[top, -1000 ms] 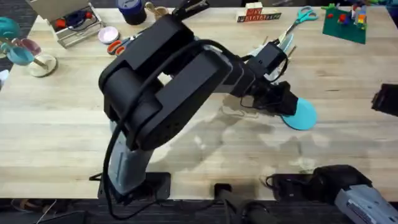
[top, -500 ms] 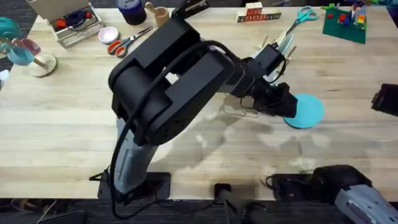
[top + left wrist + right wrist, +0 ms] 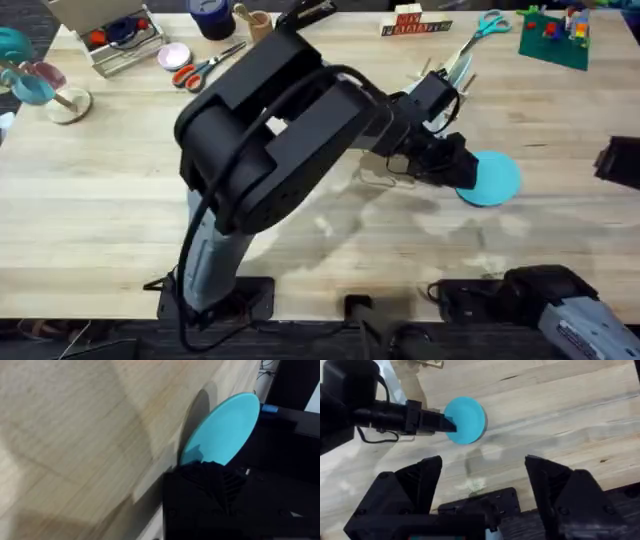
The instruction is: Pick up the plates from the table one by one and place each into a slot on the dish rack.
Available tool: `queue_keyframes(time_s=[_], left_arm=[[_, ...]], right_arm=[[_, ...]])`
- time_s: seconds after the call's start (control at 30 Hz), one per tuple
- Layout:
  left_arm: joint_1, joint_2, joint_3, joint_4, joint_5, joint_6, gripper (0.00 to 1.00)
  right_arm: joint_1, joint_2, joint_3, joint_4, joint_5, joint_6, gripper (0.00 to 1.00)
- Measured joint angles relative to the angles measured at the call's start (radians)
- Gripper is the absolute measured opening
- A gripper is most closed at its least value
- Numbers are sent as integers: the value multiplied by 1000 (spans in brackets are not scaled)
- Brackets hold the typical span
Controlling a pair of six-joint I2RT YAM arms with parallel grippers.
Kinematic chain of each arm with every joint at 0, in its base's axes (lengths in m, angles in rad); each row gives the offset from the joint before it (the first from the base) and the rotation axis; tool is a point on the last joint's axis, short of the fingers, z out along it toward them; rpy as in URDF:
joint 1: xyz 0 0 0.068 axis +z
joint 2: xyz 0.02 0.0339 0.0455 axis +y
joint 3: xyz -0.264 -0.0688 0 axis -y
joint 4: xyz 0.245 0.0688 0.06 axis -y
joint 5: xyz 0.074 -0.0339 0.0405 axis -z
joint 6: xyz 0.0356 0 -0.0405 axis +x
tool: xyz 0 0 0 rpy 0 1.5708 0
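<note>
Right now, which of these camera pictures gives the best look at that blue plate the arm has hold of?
The right wrist view: the blue plate shows nearly whole, with the left gripper clamping its edge. Overhead, the plate is small and partly covered by the gripper. The left wrist view shows it close up, low down at the table top.

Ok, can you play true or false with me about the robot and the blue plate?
1. The left gripper is pinching the edge of the teal plate. True.
2. The right gripper is holding a plate. False: its fingers are spread open with nothing between them.
3. The teal plate is already standing in the dish rack. False: it is out over the table, in the left gripper.
4. Scissors with teal handles lie near the table's far edge. True.
</note>
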Motion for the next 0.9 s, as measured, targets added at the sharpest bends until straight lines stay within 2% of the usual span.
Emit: queue_keyframes(time_s=[0.13,0.3,0.43,0.6,0.77,0.9], left_arm=[[0,0,0,0,0,0,41],[0,0,0,0,0,0,41],[0,0,0,0,0,0,41],[0,0,0,0,0,0,41],[0,0,0,1,0,0,41],[0,0,0,1,0,0,40]], right_arm=[[0,17,0,-5,-7,-4,995],[-3,99,0,22,-10,-7,995],[-48,161,0,43,-10,-7,995],[-197,258,0,44,-38,-27,995],[-364,342,0,100,-172,-116,994],[-437,384,0,135,-252,-184,994]])
